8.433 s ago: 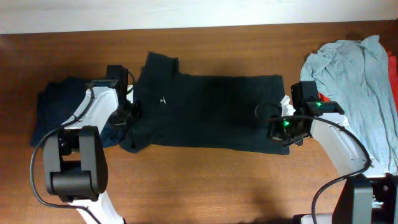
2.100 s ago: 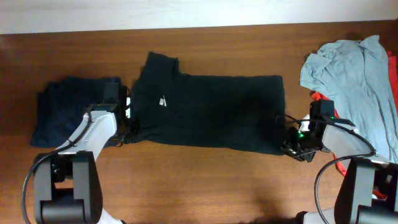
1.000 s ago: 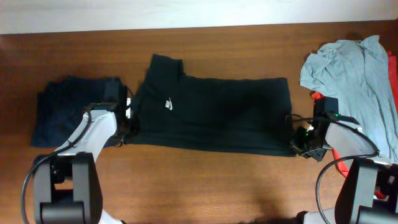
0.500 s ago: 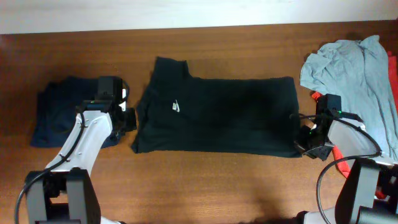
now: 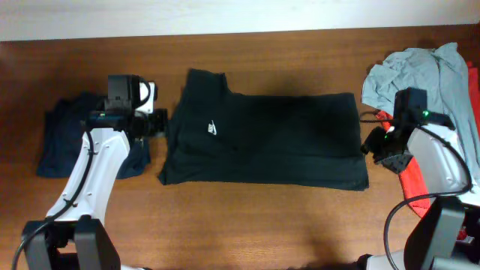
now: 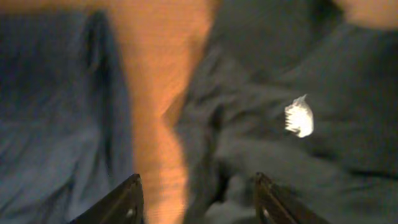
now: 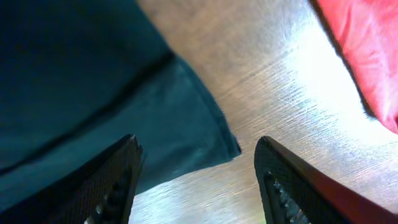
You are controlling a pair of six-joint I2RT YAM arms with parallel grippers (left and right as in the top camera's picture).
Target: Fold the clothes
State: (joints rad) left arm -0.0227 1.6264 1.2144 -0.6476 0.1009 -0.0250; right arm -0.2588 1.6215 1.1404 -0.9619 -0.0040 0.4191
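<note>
The black T-shirt (image 5: 277,139) lies flat on the table as a long folded band, its small white logo (image 5: 212,129) near the left end. My left gripper (image 5: 159,124) hovers open just off the shirt's left edge. In the left wrist view, the left gripper (image 6: 198,186) holds nothing, with the shirt (image 6: 323,81) and logo (image 6: 299,118) lying ahead to the right. Off the shirt's right edge, my right gripper (image 5: 373,144) stands open too. The right wrist view shows the right gripper (image 7: 198,162) empty above bare wood, the shirt's corner (image 7: 186,118) lying just ahead.
A dark navy garment (image 5: 71,142) lies at the left, right beside my left arm; it also fills the left of the left wrist view (image 6: 50,124). A light grey shirt (image 5: 427,82) and a red cloth (image 5: 414,184) (image 7: 367,56) are heaped at the right edge.
Both grippers have opened and let go of the black shirt's ends. The left arm has risen and drawn back toward the far side; the right has pulled away to the right.
</note>
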